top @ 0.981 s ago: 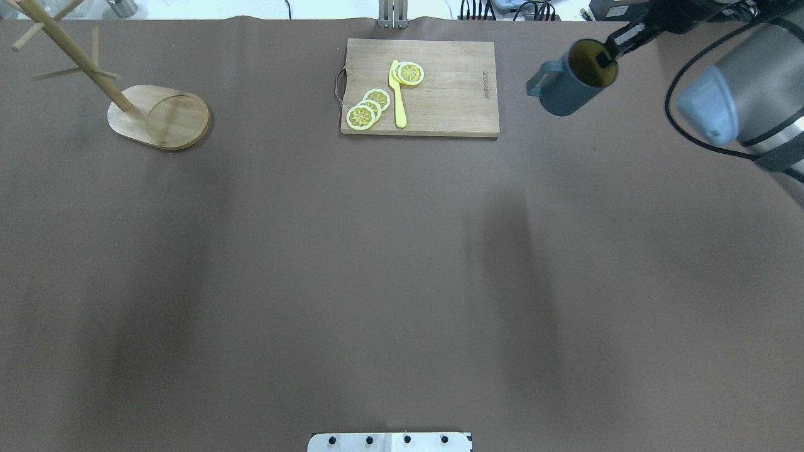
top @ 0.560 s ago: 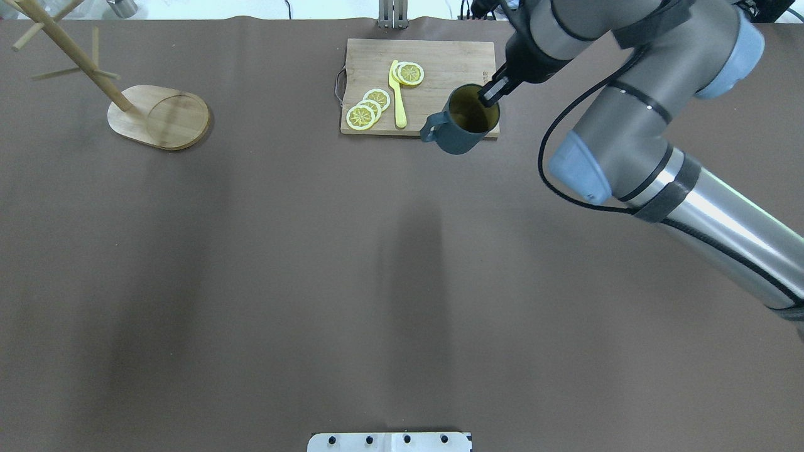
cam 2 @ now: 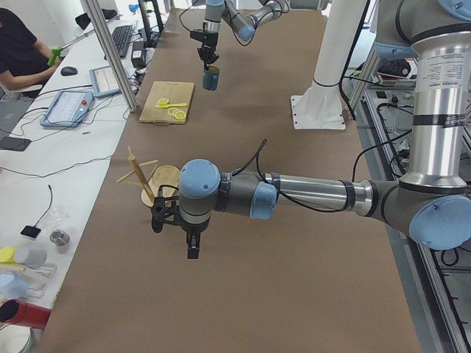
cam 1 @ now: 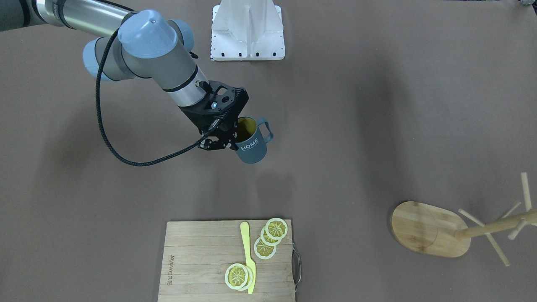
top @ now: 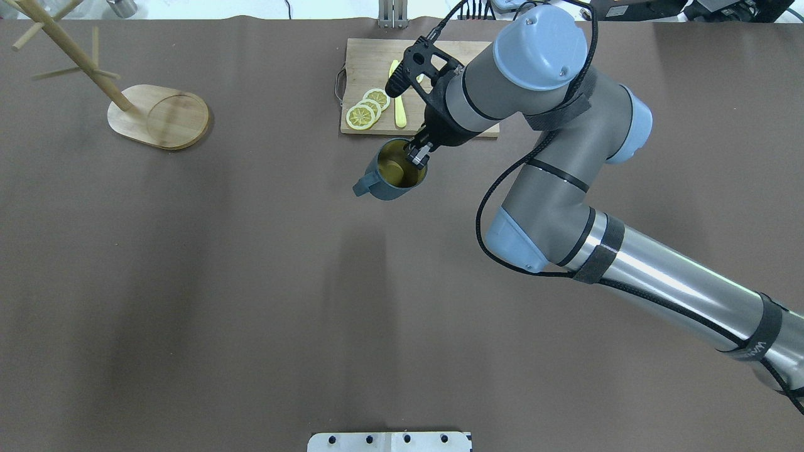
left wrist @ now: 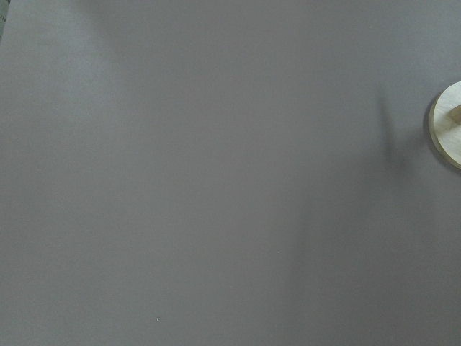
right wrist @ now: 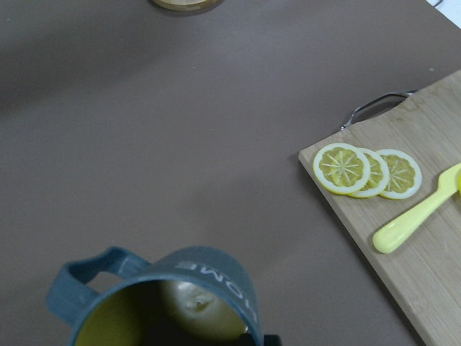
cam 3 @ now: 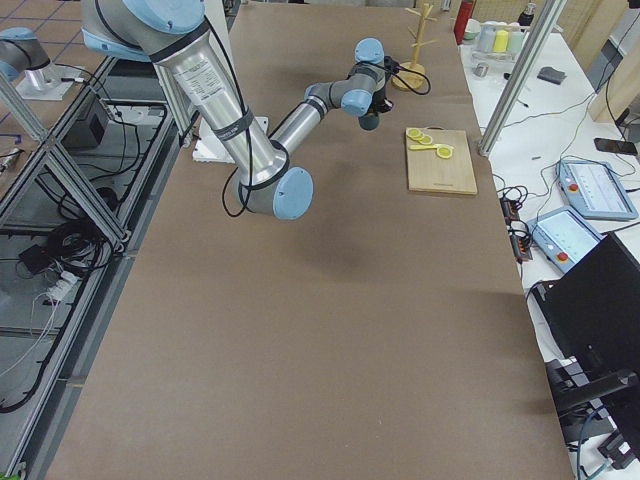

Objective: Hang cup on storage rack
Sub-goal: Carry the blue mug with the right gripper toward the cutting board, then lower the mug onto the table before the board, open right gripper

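Note:
The slate-blue cup point(top: 391, 182) with a yellowish inside hangs above the table just in front of the cutting board. My right gripper point(top: 417, 157) is shut on its rim, one finger inside and one outside. Its handle points toward the rack's side. The front-facing view shows the cup point(cam 1: 251, 147) tilted, with white lettering, under the right gripper point(cam 1: 232, 140). The wooden storage rack point(top: 157, 116) stands at the far left, pegs bare. My left gripper point(cam 2: 193, 246) hovers next to the rack point(cam 2: 151, 184); whether it is open or shut, I cannot tell.
A wooden cutting board point(top: 370, 63) at the far middle carries lemon slices point(top: 367, 108) and a yellow knife point(top: 399, 116). A person sits at a side desk point(cam 2: 73, 110) beyond the table's far edge. Brown tabletop point(top: 251, 282) lies between cup and rack.
My right arm has carried the cup from the far right corner leftward and toward the robot, past the cutting board's front edge. The rack and board have not moved.

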Motion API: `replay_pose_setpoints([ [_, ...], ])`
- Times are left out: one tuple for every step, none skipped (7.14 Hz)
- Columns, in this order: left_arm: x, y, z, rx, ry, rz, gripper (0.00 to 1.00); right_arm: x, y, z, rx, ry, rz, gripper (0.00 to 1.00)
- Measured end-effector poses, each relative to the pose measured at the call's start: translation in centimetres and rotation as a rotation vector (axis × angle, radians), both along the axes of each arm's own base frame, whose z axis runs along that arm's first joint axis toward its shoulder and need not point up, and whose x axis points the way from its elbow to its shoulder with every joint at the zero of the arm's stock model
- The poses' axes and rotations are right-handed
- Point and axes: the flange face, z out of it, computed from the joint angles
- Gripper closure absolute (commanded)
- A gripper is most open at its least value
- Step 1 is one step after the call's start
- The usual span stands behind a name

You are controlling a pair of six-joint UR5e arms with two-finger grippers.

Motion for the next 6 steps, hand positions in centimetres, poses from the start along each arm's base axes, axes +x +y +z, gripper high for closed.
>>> replay_pose_setpoints([
  [0.1,0.0,-0.1,0.001,0.008,0.002,0.02,-1.2,0.9,0.0,0.053,0.015,-0.025,1.00],
  [0.1,0.0,-0.1,0.000,0.019,0.003,0.02,-2.2,1.7,-0.1,0.070,0.036,-0.036,1.00],
  [0.2,0.1,0.0,-0.002,0.024,0.005,0.02,-3.2,2.1,-0.7,0.056,0.078,-0.038,1.00],
  [0.2,0.1,0.3,-0.006,0.026,0.005,0.02,-4.2,2.5,-2.1,0.024,0.138,-0.042,1.00],
  [0.2,0.1,0.7,-0.013,0.027,0.006,0.02,-5.2,3.1,-2.8,-0.001,0.185,-0.052,1.00],
  [0.2,0.1,1.0,-0.017,0.028,0.006,0.02,-6.5,3.9,-2.6,-0.012,0.219,-0.063,1.00],
])
